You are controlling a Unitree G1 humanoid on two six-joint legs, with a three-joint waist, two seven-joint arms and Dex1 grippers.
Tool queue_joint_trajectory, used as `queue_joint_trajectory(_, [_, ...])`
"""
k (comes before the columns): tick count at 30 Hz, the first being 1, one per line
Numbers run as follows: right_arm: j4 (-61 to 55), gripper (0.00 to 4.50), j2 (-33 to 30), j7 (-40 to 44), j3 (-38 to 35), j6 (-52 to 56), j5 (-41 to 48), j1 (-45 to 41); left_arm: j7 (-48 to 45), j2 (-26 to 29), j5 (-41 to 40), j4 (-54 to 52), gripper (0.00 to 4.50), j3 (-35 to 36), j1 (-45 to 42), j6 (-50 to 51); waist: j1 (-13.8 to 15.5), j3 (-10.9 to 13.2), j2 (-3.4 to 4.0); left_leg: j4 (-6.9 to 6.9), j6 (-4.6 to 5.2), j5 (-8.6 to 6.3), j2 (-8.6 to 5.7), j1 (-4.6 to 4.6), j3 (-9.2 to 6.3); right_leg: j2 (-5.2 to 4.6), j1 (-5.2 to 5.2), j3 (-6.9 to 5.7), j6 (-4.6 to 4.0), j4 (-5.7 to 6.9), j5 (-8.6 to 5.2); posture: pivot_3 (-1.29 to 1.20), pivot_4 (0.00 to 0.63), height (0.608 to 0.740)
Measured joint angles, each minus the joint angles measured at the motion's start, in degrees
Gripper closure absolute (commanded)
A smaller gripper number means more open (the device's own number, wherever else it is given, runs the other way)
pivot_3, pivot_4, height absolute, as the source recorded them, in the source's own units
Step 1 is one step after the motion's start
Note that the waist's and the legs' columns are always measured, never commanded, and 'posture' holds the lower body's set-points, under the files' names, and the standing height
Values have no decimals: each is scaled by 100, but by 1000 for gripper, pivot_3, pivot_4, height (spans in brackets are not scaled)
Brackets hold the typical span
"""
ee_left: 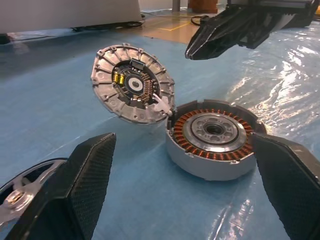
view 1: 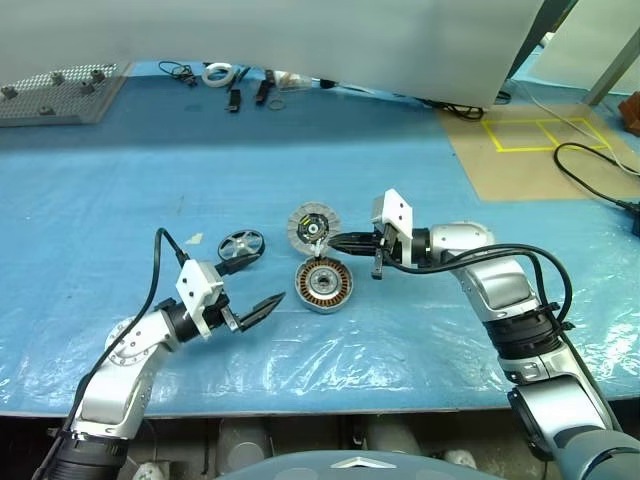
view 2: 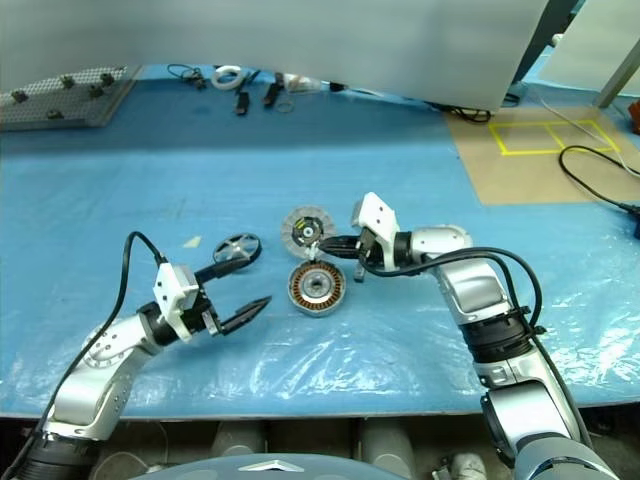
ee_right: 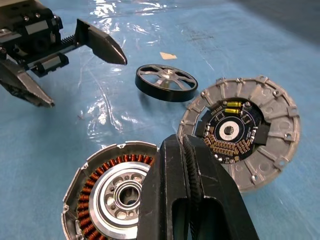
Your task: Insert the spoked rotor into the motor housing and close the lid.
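Blue plastic sheeting covers your tabletop [view 1: 120, 180], glossy and wrinkled, so expect parts to slide on it when nudged. The motor housing [view 1: 323, 285] sits near the middle with its copper windings facing up and its centre vacant. Just beyond it the lid [view 1: 313, 224] leans tilted, its ribbed ring and dark hub showing, its near edge seemingly touching the housing's rim. The spoked rotor [view 1: 240, 245] lies flat to the left of both, a little apart.

Your left gripper [view 1: 248, 289] hovers low with its fingers spread wide and nothing between them, just near of the rotor. Your right gripper [view 1: 335, 242] has its fingers clenched together on nothing, tips poised above the gap between lid and housing.

The rotor looks rigid and light, likely metal, with a thin smooth rim that could slip. Take it across the rim, one finger outside and one through a gap between spokes, or pinch the rim on opposite sides. Keep it level as you lower it; magnets in the housing may tug it off centre. The lid looks heavier; grip its outer edge.
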Motion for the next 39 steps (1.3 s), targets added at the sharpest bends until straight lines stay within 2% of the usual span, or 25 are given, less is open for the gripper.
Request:
queue_joint_trajectory(8, [-362,4475,-298,-41,-125,192,206,292,-436,687,-57,443,0,352,-453,156,8,1,-1,0,0,0,-2,9,-1,-1,-2,0,0,-1,0,0,150,740])
queue_joint_trajectory(15, [-787,4475,-637,66,-226,180,371,840,-1085,1222,-115,1307,0,436,-1527,340,40,1,-2,0,-1,1,-4,9,-2,-1,-2,0,2,0,1,0,150,740])
queue_joint_trajectory(21, [-1175,4475,-640,135,-385,14,684,1193,-1809,1373,102,2439,0,257,-2549,102,37,1,-4,1,-2,1,-4,4,-3,-1,-2,-1,2,4,1,0,150,740])
queue_joint_trajectory(24, [-1155,4475,-499,126,-517,-401,767,1528,-2163,1475,272,3029,0,152,-3073,-92,53,1,-6,0,-2,1,-6,2,-3,-3,-3,-2,2,3,2,0,150,740])
queue_joint_trajectory(27, [-994,4475,-217,-131,-610,-1252,580,1873,-2406,1443,438,3519,0,9,-3528,-274,57,1,-7,0,-3,1,-5,-13,-4,-3,-4,-5,2,2,1,0,150,740])
queue_joint_trajectory(32, [-1019,4475,-53,-454,-490,-1435,429,2461,-2613,1405,452,3630,0,-60,-3640,-274,46,2,-8,-6,-5,1,-4,-18,-7,-2,-5,-9,17,1,10,0,150,740])
queue_joint_trajectory(39, [-1510,4475,-34,-837,-426,-1121,462,2539,-2919,1397,478,3768,0,-135,-3640,-215,65,4,-10,-5,-5,1,-4,-16,-8,-4,-4,-9,12,0,7,0,150,740])
